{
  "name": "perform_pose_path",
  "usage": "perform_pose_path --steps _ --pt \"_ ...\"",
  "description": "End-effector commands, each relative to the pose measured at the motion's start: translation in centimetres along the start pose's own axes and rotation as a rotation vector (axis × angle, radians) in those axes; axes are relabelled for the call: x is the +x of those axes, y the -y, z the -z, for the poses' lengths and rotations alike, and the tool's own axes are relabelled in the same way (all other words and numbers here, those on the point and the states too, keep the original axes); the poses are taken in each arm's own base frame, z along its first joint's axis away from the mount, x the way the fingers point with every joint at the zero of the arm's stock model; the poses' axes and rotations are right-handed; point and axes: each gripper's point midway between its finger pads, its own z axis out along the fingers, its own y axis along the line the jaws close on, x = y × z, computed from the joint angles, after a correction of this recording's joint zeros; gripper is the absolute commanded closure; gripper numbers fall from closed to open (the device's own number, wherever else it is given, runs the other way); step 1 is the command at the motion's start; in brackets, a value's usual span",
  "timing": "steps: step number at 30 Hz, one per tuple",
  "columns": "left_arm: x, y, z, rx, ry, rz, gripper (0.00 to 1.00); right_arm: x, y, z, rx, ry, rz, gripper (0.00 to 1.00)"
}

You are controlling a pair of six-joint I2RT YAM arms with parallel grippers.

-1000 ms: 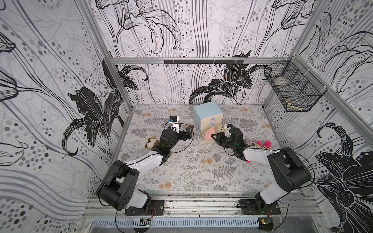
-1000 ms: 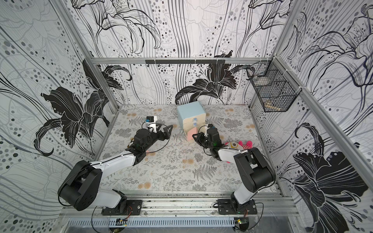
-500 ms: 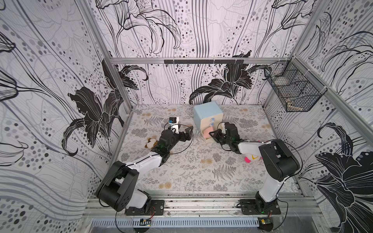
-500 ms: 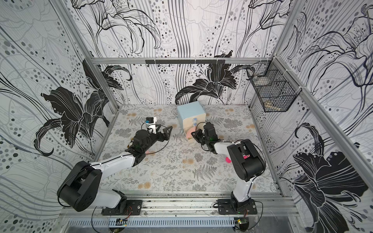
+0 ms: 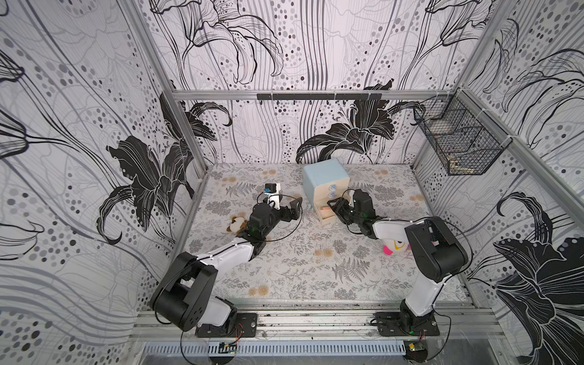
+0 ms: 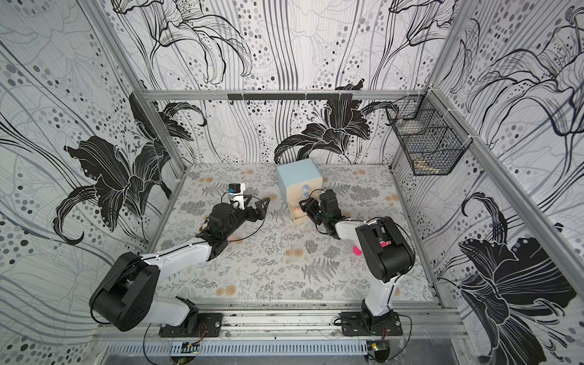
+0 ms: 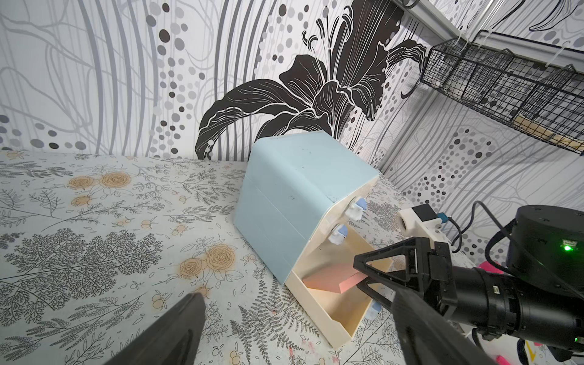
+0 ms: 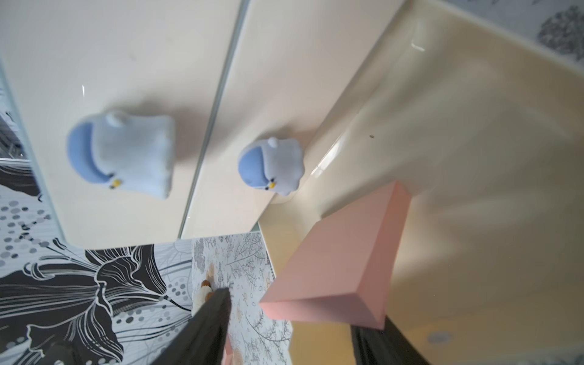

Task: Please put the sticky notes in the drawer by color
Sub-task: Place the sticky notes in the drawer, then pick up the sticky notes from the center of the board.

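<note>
One blue chest [image 5: 325, 180] is sitting in both top views, its bottom drawer [image 5: 328, 219] pulled out, one pink sticky pad [image 5: 325, 210] lying inside. One pink plush [image 5: 393, 248] is half hiding behind the right arm.

Left wrist: left gripper [image 7: 295, 298] is gaping wide, empty.

Right wrist: two knobs [image 8: 271, 167] are showing. Right gripper [image 8: 294, 313], pinching the pad a second ago, is now parting; the pad is leaning free.

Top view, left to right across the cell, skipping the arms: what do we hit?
Brown-and-white plush → drawer chest → pink-and-white plush toy → wire basket on the side wall. The pink pad in the open bottom drawer overlaps the chest, so it is left out.
</note>
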Motion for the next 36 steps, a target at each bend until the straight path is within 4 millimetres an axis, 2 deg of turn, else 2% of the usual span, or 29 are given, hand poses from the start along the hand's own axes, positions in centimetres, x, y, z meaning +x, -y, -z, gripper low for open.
perform_pose_path --steps 1,8,14,17,21,25,30,36 --pt "-0.6 0.4 0.0 0.012 0.022 -0.006 0.03 -0.8 0.0 1.6 0.033 0.039 0.039 0.28" --pt "-0.7 0.3 0.0 0.008 0.028 0.001 0.03 -1.4 0.0 4.4 0.087 0.088 0.113 0.26" --pt "-0.8 -0.5 0.1 -0.036 0.035 0.037 0.03 -2.0 1.1 6.6 0.167 0.138 0.184 0.27" --pt "-0.4 -2.5 0.6 -0.147 0.026 0.093 0.03 -2.1 2.5 8.0 0.229 0.173 0.221 0.27" --pt "0.8 -6.5 2.5 -0.396 -0.019 0.148 0.03 -2.0 3.2 9.2 0.257 0.186 0.315 0.27" --pt "2.8 -10.5 5.7 -0.668 -0.085 0.196 0.03 -1.2 1.4 9.4 0.147 0.161 0.426 0.20" --pt "5.6 -14.1 9.9 -0.921 -0.152 0.216 0.03 0.5 -2.2 8.8 0.003 0.115 0.577 0.16" --pt "9.0 -16.4 11.7 -1.059 -0.256 0.287 0.03 2.6 -4.8 6.8 -0.061 0.062 0.667 0.16"
